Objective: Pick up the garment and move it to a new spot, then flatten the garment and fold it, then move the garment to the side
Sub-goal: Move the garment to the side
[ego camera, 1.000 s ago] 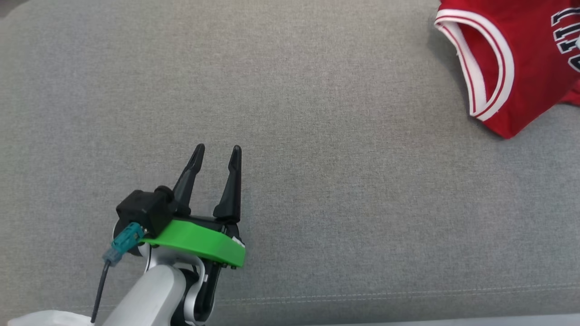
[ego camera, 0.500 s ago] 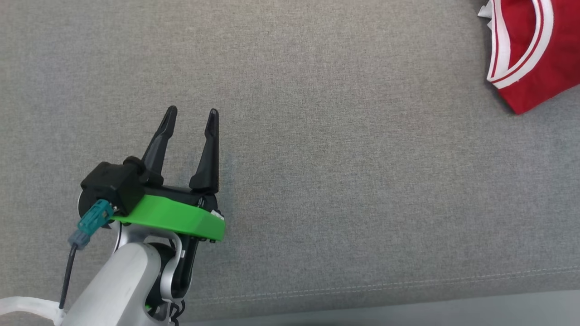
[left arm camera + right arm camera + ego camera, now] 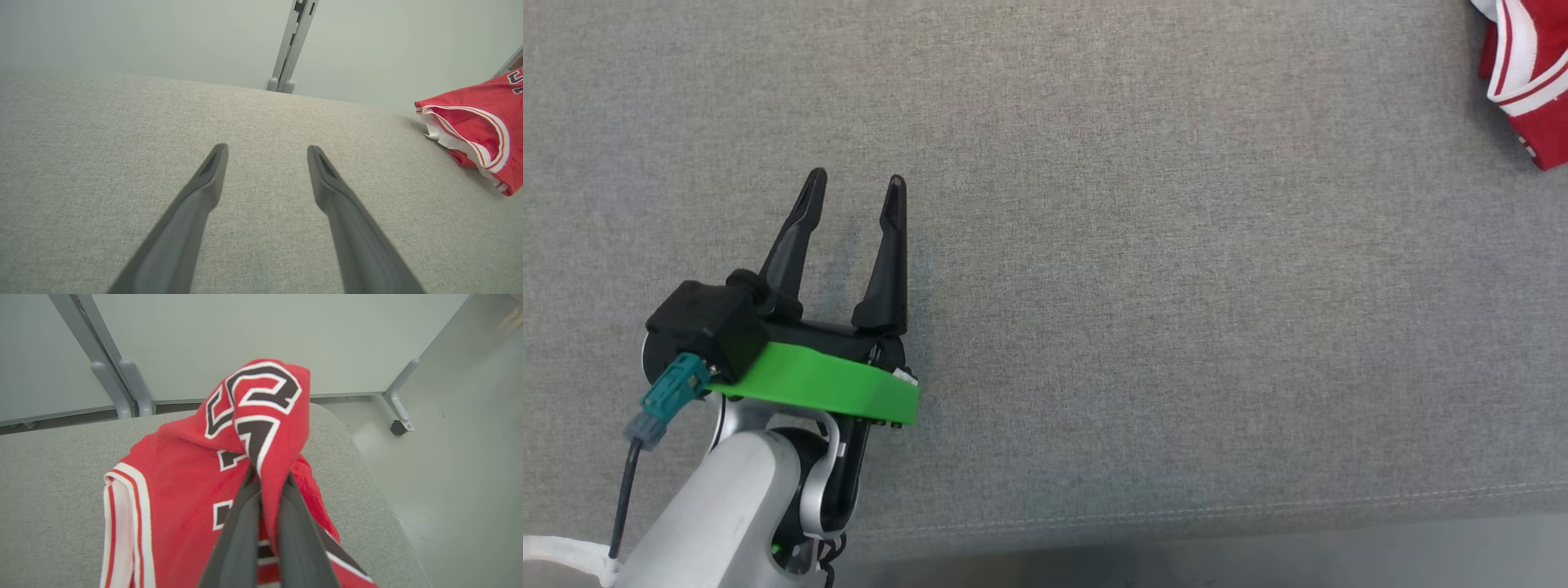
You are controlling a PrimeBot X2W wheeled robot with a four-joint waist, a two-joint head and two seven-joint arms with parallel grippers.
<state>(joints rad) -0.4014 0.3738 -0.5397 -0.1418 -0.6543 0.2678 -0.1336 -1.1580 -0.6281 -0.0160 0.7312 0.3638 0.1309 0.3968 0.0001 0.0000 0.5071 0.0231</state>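
Right wrist view: right tool (image 3: 269, 476) pinched tight on a raised fold of the jersey (image 3: 184, 469); the rest lies at the cushion's (image 3: 49, 477) end. Left tool (image 3: 856, 178) spread wide, empty, well apart.

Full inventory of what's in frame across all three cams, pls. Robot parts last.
jersey: one, red with white trim and black-and-white lettering, right end of the cushion, a fold lifted
cushion: one, grey woven fabric, under everything
partition panels: at least two, pale grey-green, behind the cushion
panel legs: three in the right wrist view, grey, at the panels' feet
caster: one, dark, under the rightmost leg
floor: pale grey, right of the cushion
left gripper: one, dark fingers, open, empty, over the cushion's left part
bracket: one, green, left wrist
connector: one, teal, beside the bracket
right gripper: one, dark fingers, shut on the jersey
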